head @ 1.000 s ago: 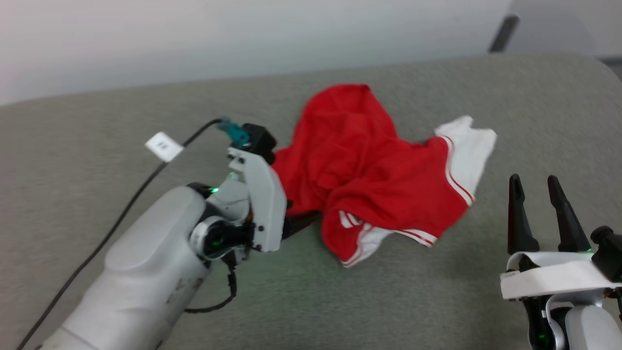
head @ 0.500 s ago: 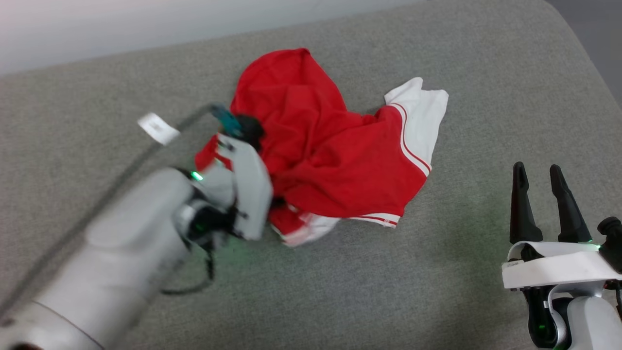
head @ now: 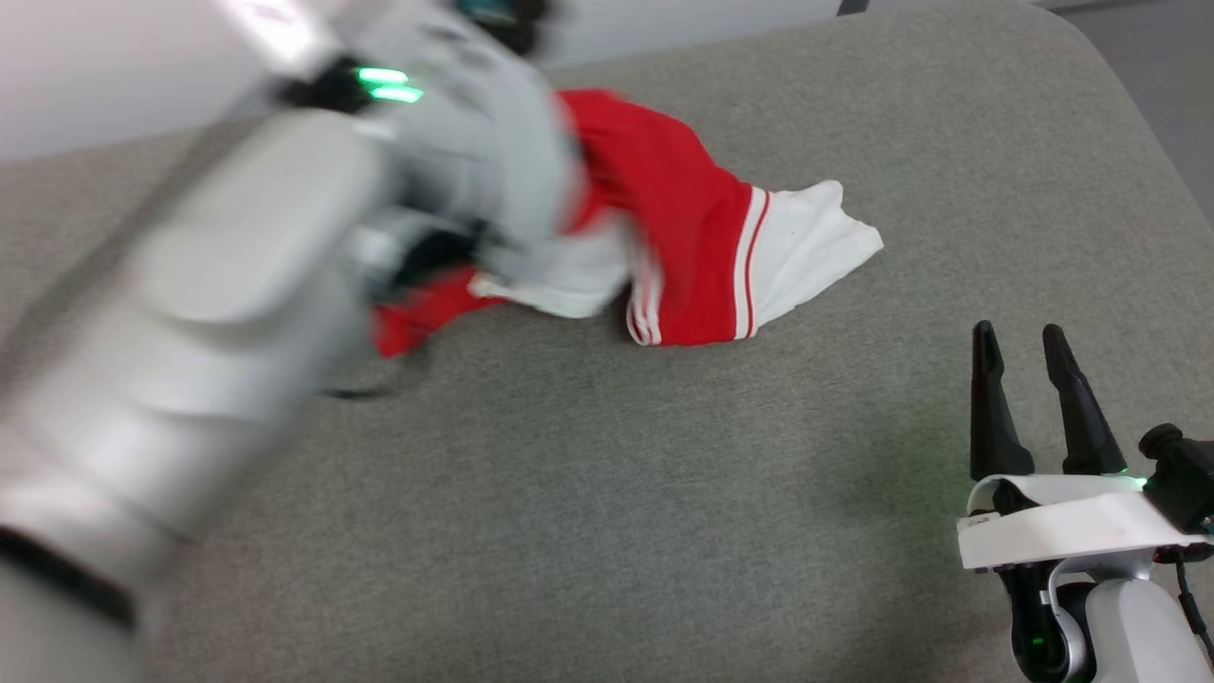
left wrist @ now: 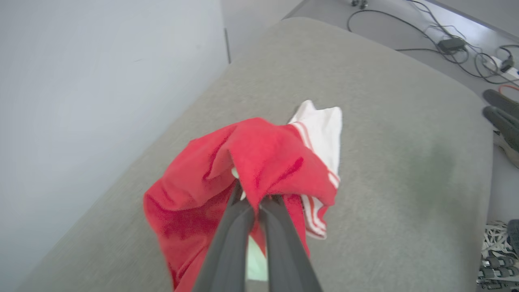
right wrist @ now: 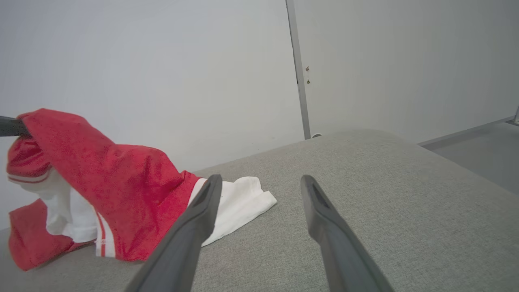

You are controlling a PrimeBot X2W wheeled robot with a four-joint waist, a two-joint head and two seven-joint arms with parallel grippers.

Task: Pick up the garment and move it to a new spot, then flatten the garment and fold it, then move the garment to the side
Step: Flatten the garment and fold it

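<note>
The garment (head: 697, 237), red with white sleeves and striped trim, hangs bunched from the left hand (left wrist: 253, 198), whose fingers are clamped together on a red fold. One white sleeve trails on the grey counter (head: 664, 493). The right hand (head: 1018, 332) waits well apart, its fingers spread and empty. Cables (left wrist: 446, 40) lie on the floor beyond. A second ago the garment lay heaped on the counter, and one side is now lifted.

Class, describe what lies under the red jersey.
Under the garment, raised at one end by the left gripper, lies the grey table top; its white sleeve rests there. The patch beneath the sleeve is covered.
</note>
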